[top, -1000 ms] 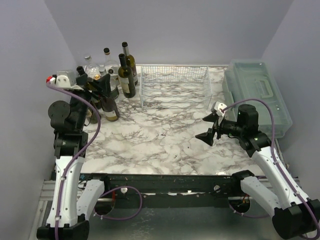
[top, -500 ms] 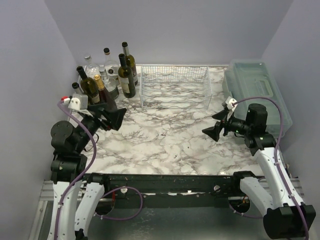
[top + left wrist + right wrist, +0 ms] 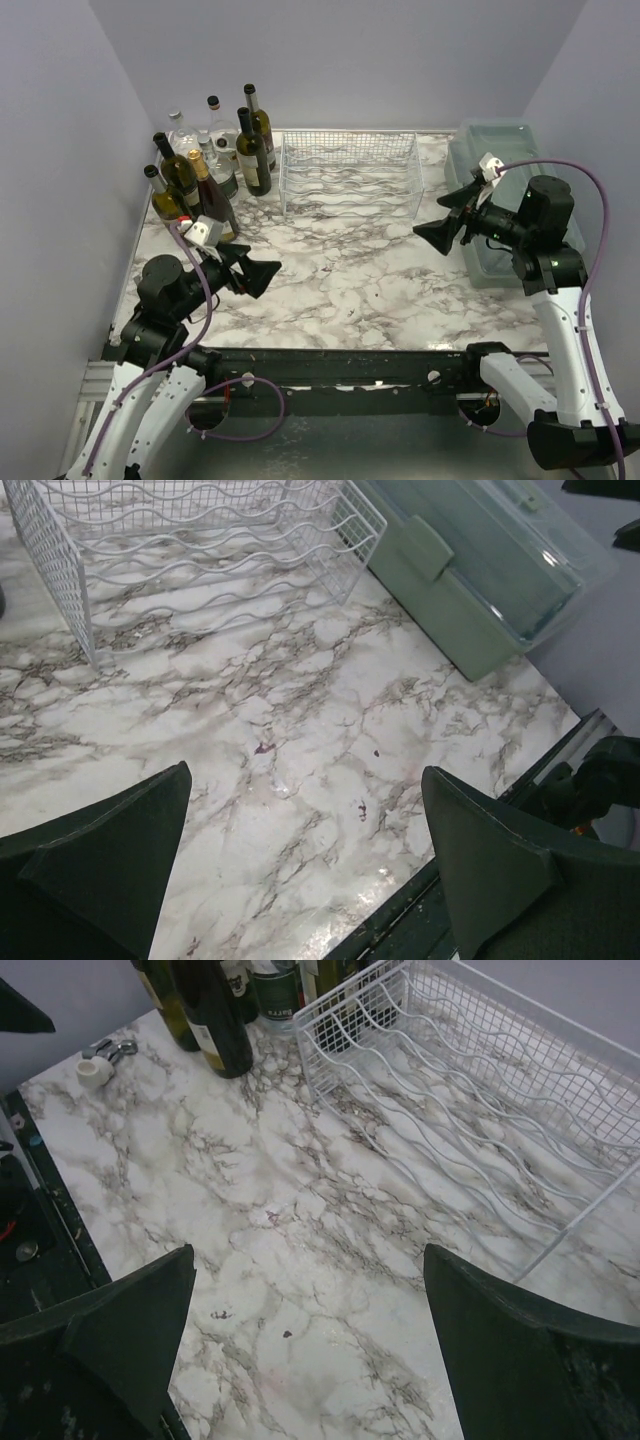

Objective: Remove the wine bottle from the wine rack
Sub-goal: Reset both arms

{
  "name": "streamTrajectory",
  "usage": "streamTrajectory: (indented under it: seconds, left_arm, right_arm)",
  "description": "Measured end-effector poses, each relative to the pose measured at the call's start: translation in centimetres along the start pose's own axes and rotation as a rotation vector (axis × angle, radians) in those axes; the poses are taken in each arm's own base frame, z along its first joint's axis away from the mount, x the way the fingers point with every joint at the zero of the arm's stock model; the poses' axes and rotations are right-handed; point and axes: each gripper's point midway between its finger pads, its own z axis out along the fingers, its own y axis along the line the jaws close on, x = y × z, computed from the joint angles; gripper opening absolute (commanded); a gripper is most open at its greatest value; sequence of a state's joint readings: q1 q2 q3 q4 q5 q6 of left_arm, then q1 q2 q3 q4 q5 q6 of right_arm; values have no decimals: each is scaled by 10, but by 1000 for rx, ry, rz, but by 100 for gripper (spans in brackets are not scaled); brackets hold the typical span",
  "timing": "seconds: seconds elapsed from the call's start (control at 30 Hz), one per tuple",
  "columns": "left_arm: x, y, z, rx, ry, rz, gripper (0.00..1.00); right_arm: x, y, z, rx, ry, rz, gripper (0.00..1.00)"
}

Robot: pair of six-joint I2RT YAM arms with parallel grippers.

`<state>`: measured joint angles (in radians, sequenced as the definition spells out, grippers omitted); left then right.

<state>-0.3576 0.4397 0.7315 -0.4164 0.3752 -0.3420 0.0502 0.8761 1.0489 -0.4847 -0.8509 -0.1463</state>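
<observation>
Above table (image 3: 340,275), tools (image 3: 262,265) (image 3: 430,217) wide open

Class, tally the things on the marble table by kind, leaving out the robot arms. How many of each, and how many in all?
bottles: 8 that can be made out; they overlap
wine rack: 1
plastic box: 1
Total: 10

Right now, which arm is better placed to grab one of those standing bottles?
Left, probably: the left fingers, open, hang near the bottles; the right fingers are far off by the plastic box.
</observation>
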Motion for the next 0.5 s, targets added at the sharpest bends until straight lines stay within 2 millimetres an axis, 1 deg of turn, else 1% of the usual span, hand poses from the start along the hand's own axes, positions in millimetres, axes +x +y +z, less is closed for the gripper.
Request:
streamTrajectory:
  seconds: [0.07,0.13,0.3,0.4,0.5]
  left_arm:
    - [14,5,-1,-3,6,8,99]
    - [26,9,-2,-3,10,18,99]
    - [45,17,-3,-7,20,42,99]
    - [47,18,-3,-5,16,56,99]
    - [42,18,-1,0,-1,72,99]
  right_arm:
    - [-6,1,-5,16,4,-2,99]
    - [-7,1,-10,30,11,-8,99]
    - [-2,-3,-19,74,14,10,99]
    - [6,-7,-24,114,8,46,99]
    - [13,-10,-29,166,5,85,99]
